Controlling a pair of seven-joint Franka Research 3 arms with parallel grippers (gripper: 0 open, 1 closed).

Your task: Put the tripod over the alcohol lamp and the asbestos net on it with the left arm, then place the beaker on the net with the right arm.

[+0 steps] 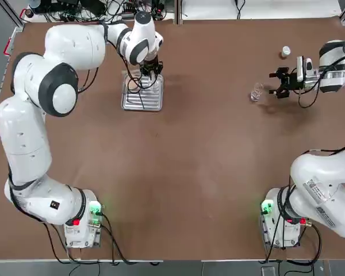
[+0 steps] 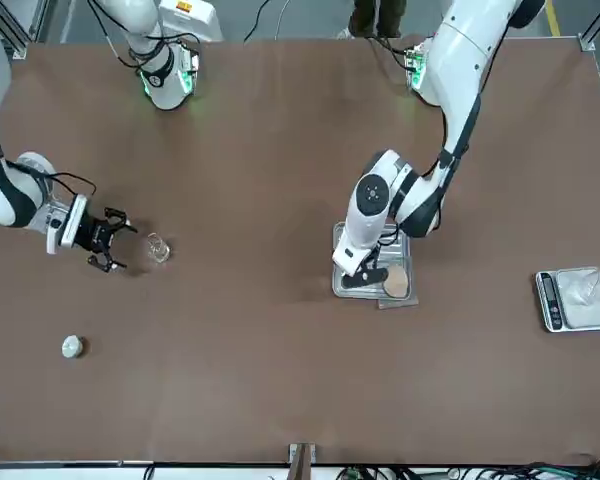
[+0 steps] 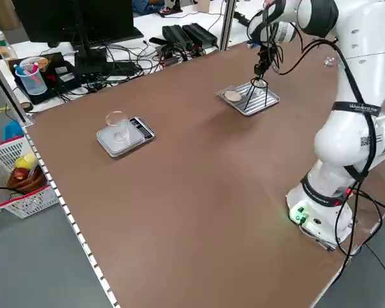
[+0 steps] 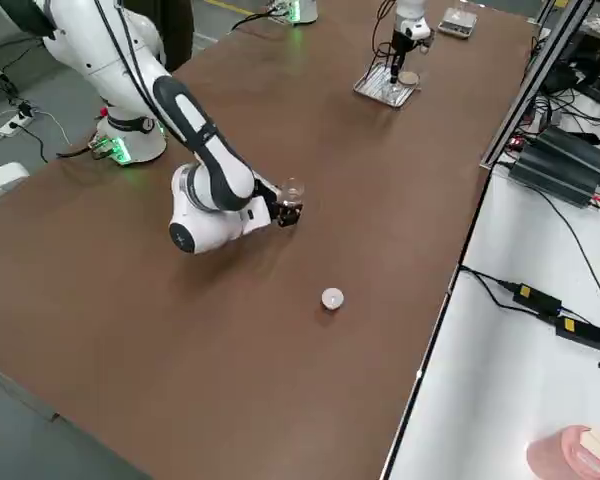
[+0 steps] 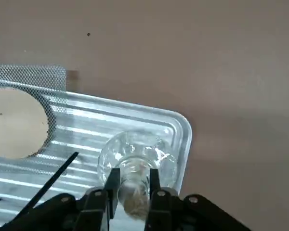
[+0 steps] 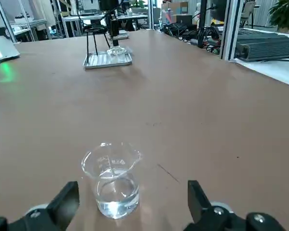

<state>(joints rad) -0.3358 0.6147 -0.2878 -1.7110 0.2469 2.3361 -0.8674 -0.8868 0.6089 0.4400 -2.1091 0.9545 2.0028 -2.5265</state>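
**Top view: two arms out, one at the tray, one at the beaker**

Two arms, two grippers. Left gripper (image 1: 151, 70) down over the ribbed metal tray (image 1: 155, 103) at the far left-centre of the table. Fingers (image 5: 156, 204) pinched on the neck of the alcohol lamp (image 5: 135, 161), one lamp only, standing on the tray near one corner. One tripod (image 6: 96, 38), upright on the same tray beside the lamp, not over it; one black leg crossing the left wrist view. One asbestos net (image 5: 19, 113), flat at the tray's other end, mesh corner overhanging the rim, tan disc facing up.

Right gripper (image 1: 282, 83) low at the far right of the table, lying level, pointed at the beaker (image 1: 256, 92). Fingers (image 6: 62, 204) spread wide, one each side, clear of the glass. One beaker, upright on bare table, some clear liquid in the bottom.

One small white capped cylinder (image 1: 285, 52) on the table, farther back than the right gripper, apart from it. One scale (image 2: 572, 300) well off to the left, one glass cup (image 3: 117, 125) standing on it.
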